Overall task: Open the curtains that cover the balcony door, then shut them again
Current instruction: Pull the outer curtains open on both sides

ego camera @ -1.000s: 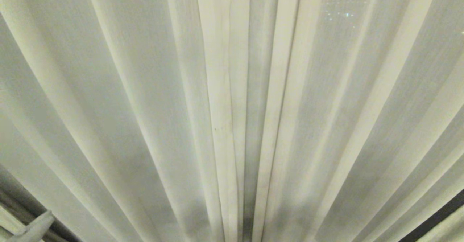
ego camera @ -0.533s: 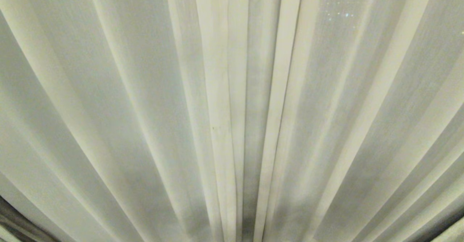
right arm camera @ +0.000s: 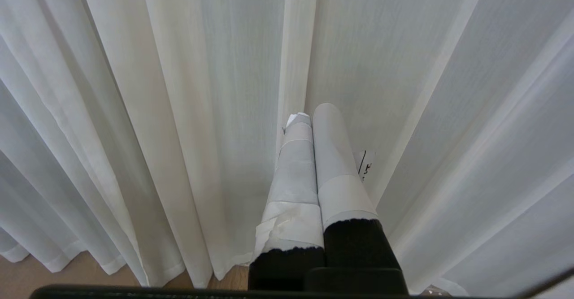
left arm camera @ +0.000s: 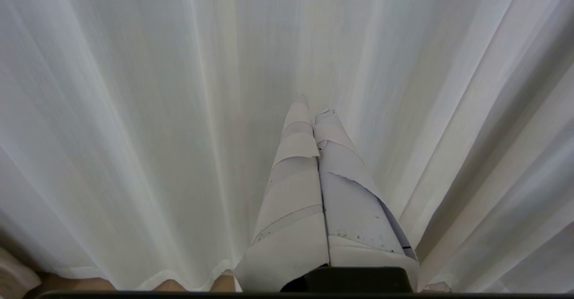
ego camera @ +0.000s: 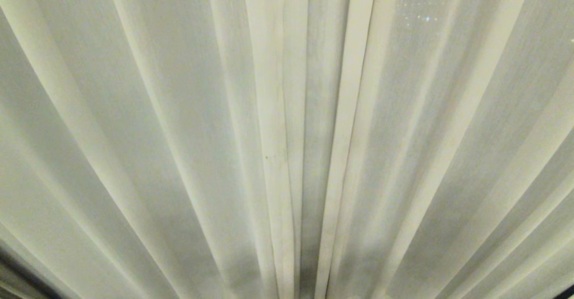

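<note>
1. Two cream curtains (ego camera: 188, 124) hang drawn together before us, their hemmed edges meeting at the middle; we can hardly see the balcony door behind them.
2. Our left claw (left arm camera: 313, 106) points at the pleats, fingers pressed together, gripping nothing.
3. Our right claw (right arm camera: 311, 113) is likewise pressed together and empty, close to a hemmed edge above the wooden floor (right arm camera: 27, 276).

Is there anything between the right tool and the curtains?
No. In the right wrist view the right tool, shut, points at the curtains with nothing between them.
</note>
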`<state>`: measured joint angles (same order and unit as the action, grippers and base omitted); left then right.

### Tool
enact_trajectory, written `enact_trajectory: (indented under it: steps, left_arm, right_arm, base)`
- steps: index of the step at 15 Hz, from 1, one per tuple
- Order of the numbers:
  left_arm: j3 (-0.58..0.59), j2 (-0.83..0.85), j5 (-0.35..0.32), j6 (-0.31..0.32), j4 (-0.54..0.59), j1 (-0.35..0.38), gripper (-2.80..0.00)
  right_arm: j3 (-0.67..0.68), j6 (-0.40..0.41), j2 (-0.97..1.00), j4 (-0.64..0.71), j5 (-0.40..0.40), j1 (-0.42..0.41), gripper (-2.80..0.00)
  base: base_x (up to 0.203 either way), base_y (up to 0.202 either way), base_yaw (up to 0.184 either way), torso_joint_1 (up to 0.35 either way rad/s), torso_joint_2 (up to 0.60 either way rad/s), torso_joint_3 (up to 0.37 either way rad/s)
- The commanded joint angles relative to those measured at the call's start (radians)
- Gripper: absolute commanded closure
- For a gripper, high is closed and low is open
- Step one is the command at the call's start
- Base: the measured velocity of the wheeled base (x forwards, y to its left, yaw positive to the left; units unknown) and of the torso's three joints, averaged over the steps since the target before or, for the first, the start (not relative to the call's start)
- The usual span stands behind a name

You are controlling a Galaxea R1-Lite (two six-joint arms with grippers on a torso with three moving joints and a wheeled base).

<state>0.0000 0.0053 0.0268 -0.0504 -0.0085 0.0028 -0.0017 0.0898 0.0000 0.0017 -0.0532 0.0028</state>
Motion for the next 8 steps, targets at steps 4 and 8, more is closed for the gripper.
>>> enact_trajectory:
  steps: [4, 8]
  left_arm:
    - [0.0, -0.005, 0.001, 0.0, -0.001, -0.003, 0.0]
    - [0.0, -0.005, 0.001, -0.003, 0.001, -0.003, 0.0]
  right_arm:
    - [0.0, 0.001, 0.002, 0.0, 0.0, 0.0, 0.0]
    - [0.0, 0.001, 0.002, 0.0, 0.0, 0.0, 0.0]
  base:
    - [0.0, 0.0, 0.0, 0.0, 0.0, 0.0]
    - [0.0, 0.0, 0.0, 0.0, 0.0, 0.0]
